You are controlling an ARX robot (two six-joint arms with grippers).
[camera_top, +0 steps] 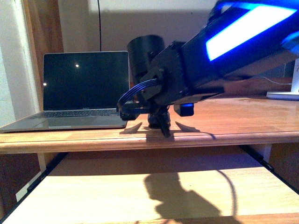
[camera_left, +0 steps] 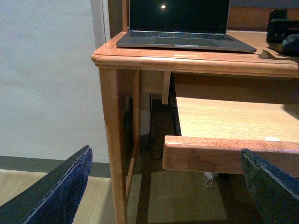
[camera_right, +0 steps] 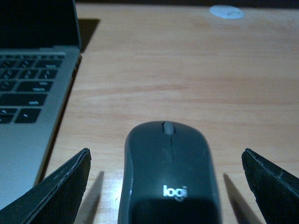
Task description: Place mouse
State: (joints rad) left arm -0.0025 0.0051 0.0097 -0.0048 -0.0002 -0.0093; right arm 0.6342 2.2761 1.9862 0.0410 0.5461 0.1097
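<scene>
On the desk (camera_right: pixel 196 79), the mouse (camera_right: pixel 168 182) sits flat between the two fingers (camera_right: pixel 56 191) of the right gripper (camera_right: pixel 166 151). The fingers are spread wide, one on each side. Bare wood shows between each finger and the mouse, so nothing is pinched.

On one side the laptop (camera_right: pixel 28 112) is near, with a strip of wood between its edge and the mouse. On the other side the desk is open wood. Far off past the mouse lies a small white disc (camera_right: pixel 226 12).

From the front, the right gripper hangs low near the front edge of the desk, just right of the laptop. Under that edge a tray (camera_left: pixel 224 116) is pulled out, with lots of bare wood on it. The left gripper (camera_left: pixel 166 151) is down low in front of the desk corner. Its fingers (camera_left: pixel 56 196) are spread wide too, with nothing between them.

The mouse is dark grey, smooth and round like an egg. It has a small wheel near its far end. The white word "logi" is near the end by the gripper.
</scene>
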